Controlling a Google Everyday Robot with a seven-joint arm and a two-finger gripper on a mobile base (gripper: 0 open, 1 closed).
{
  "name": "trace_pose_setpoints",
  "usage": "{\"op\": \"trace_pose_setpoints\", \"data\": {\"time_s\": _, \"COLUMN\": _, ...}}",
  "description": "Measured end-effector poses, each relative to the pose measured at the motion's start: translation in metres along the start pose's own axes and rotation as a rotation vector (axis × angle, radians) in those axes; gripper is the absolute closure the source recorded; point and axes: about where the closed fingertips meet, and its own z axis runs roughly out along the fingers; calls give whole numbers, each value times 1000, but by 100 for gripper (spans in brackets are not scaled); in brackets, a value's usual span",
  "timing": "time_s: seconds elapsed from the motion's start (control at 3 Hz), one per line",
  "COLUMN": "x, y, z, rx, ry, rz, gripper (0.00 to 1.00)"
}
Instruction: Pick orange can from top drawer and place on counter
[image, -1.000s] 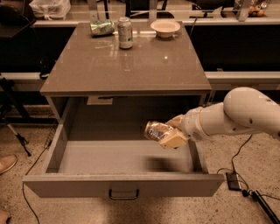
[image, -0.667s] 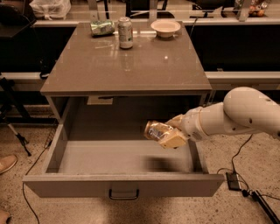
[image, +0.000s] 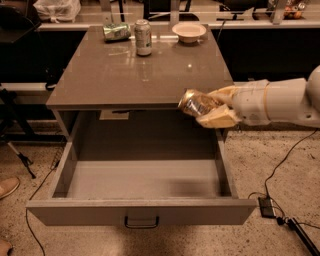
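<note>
The top drawer stands pulled out below the counter. At the counter's back are a tipped green-labelled can, an upright silver-green can and a bowl. The gripper clasps the orange can at the counter's front right edge, above the drawer. Its arm is cut off at the right.

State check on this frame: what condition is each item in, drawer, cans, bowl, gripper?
top drawer: open, no can inside.
orange can: held sideways in the air at the front right edge of the counter.
gripper: shut on the orange can, above the drawer's right side.
green-labelled can: lying on its side at the counter's back.
silver-green can: upright beside it.
bowl: upright, back right.
</note>
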Motion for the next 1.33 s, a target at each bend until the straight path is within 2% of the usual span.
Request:
{"op": "trace_pose_setpoints", "data": {"time_s": 0.33, "x": -49, "y": -43, "z": -13, "rx": 57, "ry": -75, "rz": -35, "gripper": 100}}
{"op": "trace_pose_setpoints", "data": {"time_s": 0.67, "x": -88, "y": -82, "z": 2, "rx": 88, "ry": -120, "rz": -24, "gripper": 100}}
{"op": "trace_pose_setpoints", "data": {"time_s": 1.0, "x": -113, "y": -113, "z": 31, "rx": 99, "ry": -138, "rz": 15, "gripper": 100}}
{"op": "trace_pose_setpoints", "data": {"time_s": 1.33, "x": -119, "y": -132, "z": 64, "rx": 79, "ry": -130, "rz": 70, "gripper": 100}}
